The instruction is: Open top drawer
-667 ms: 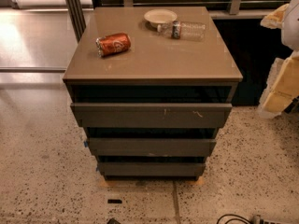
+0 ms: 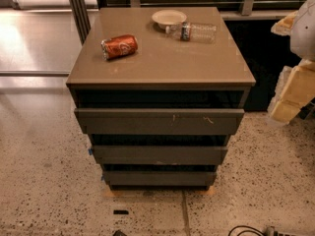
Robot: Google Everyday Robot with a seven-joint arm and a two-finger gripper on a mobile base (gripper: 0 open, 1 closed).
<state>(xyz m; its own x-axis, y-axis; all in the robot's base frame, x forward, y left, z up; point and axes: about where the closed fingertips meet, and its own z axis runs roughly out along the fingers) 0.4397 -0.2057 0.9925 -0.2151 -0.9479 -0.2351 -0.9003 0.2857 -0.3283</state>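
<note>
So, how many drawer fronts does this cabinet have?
3, stacked: the top drawer is widest, the middle drawer sits below it, and the bottom drawer is nearest the floor. None seems hidden. The gripper is at the right edge, touching none.

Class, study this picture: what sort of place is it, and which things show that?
Probably an office or lab space, not a home: a speckled hard floor, a metal-framed partition behind, and a lone drawer unit standing in the open. The robot's claw hangs at the right edge.
</note>
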